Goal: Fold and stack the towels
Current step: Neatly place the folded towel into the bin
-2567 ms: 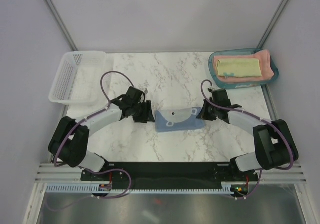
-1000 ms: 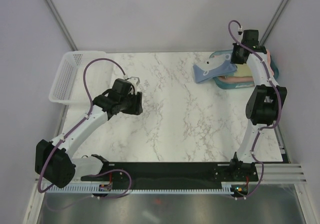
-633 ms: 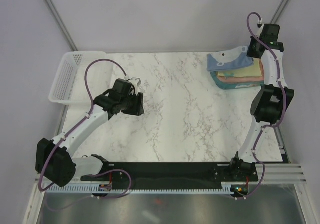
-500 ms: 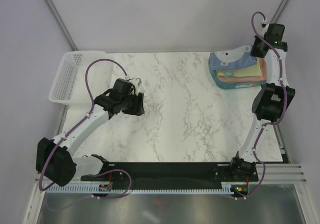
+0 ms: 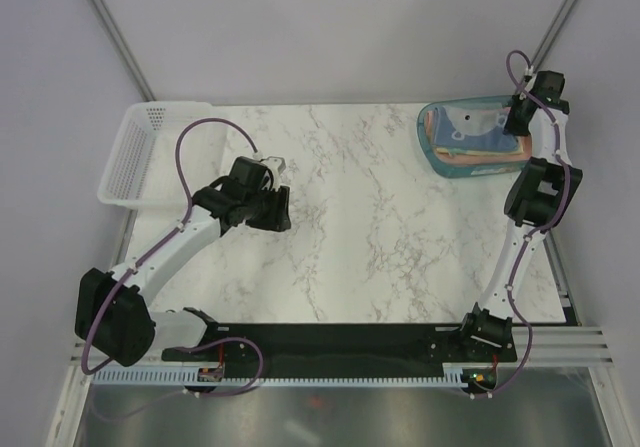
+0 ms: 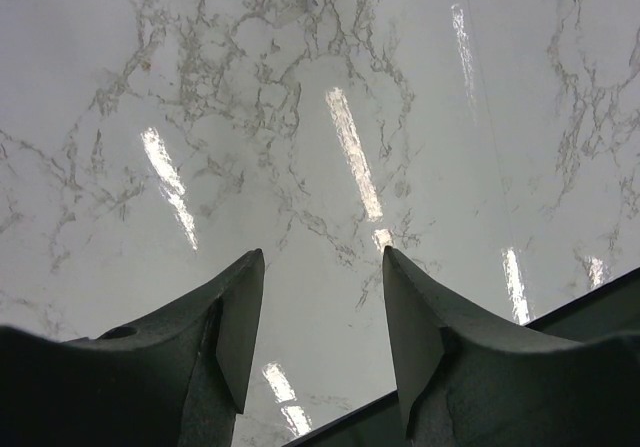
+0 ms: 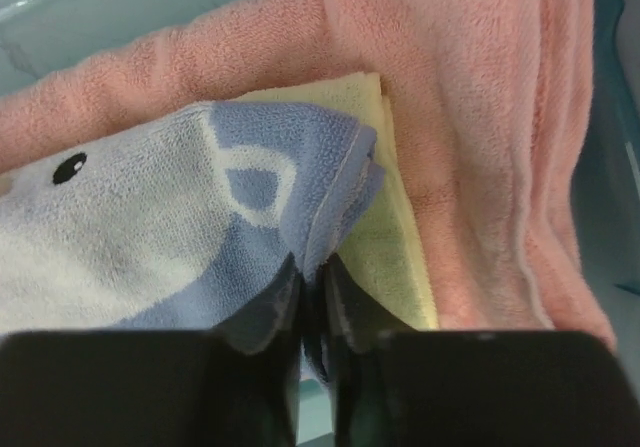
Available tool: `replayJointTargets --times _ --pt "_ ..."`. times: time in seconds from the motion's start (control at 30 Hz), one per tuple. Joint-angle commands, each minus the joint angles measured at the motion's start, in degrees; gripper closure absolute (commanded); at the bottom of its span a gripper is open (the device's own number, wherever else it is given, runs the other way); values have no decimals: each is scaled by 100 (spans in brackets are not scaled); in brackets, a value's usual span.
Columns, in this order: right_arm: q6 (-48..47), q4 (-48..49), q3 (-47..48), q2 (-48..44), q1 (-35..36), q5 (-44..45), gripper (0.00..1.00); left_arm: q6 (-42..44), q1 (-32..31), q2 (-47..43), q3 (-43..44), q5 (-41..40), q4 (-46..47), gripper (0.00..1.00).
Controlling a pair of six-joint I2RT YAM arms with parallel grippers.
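The right gripper (image 7: 310,269), reaching over the far right corner of the marble table (image 5: 380,227), pinches a bunched corner of the grey-blue towel (image 7: 150,237). Its jaws stand narrow, with a fold of the cloth caught between them. The towel lies folded on top of the pale-yellow towel (image 7: 392,237), which rests in turn on the salmon-pink towel (image 7: 460,117). All three sit stacked in the teal tray (image 5: 470,168). The left gripper (image 6: 322,267) hangs over bare marble near the middle left with its jaws apart and nothing between them. The white basket (image 5: 140,152) stands beyond it at the table's far left edge.

The stack looks all but complete, with only the release to come, and that is where it could go wrong. The pinched corner is puckered upward rather than lying flat. If the terry clings to a finger when the jaws part, a rising wrist could lift the top towel and pull its fold open. A sideways withdrawal could drag the blue cloth off the yellow one, or skew the soft pile beneath. Even a clean release may leave that corner standing in a ridge, so the top layer would sit untidy.
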Motion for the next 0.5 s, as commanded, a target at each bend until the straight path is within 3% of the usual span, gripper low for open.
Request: replayJointTargets --times 0.0,0.07,0.3,0.4,0.43,0.47 --pt "68 433 190 -61 16 134 73 204 19 66 119 158 119 41" --pt "95 549 102 -148 25 100 57 204 19 84 128 211 119 41" --pt "499 795 -407 -1035 60 -32 33 178 19 5 171 334 145 40" --pt "736 795 -785 -1859 157 204 2 152 19 -179 338 378 136 39" --pt "824 795 -1047 -2063 209 318 2 134 19 -267 399 396 153 38" --pt "964 795 -1215 -2282 236 328 2 99 11 -416 513 439 197 31"
